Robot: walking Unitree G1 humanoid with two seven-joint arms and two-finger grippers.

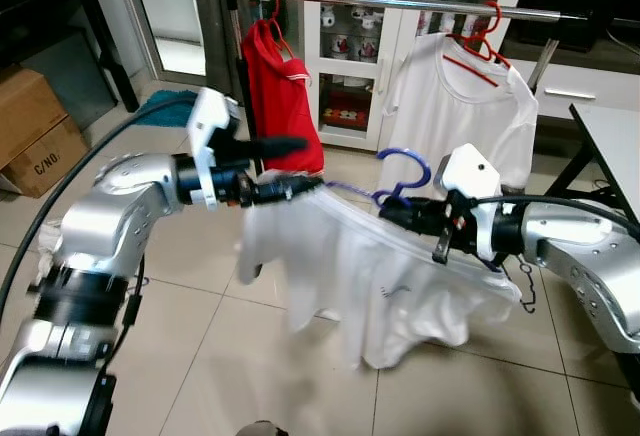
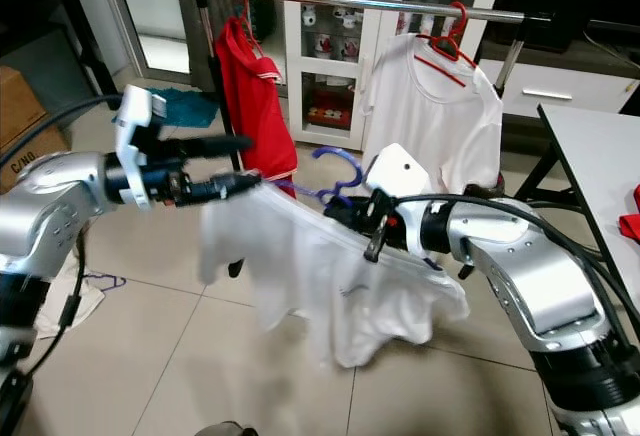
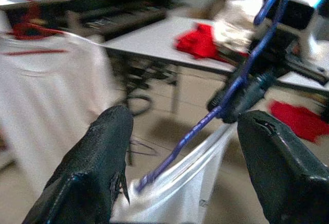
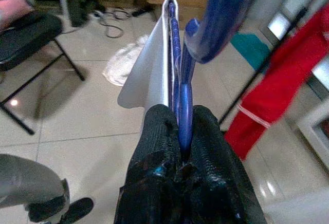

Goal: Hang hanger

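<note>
A blue hanger point(image 1: 405, 171) carries a white shirt point(image 1: 370, 276) that droops below it in front of me. My right gripper point(image 1: 395, 214) is shut on the hanger just under its hook; the blue wire point(image 4: 184, 80) runs out from between its fingers. My left gripper point(image 1: 295, 166) is open at the hanger's other end, with the blue wire point(image 3: 231, 90) and the shirt's shoulder between its spread fingers point(image 3: 103, 152). Behind stands the clothes rail point(image 1: 400, 1), holding a red shirt point(image 1: 285, 96) and a white shirt point(image 1: 460, 106) on red hangers, with a gap between them.
A white glass-door cabinet point(image 1: 350, 56) stands behind the rail. A white table point(image 1: 610, 136) is at the right, a cardboard box point(image 1: 35, 126) at the far left, a teal cloth point(image 1: 165, 106) on the floor. A person's shoe point(image 4: 56, 208) is nearby.
</note>
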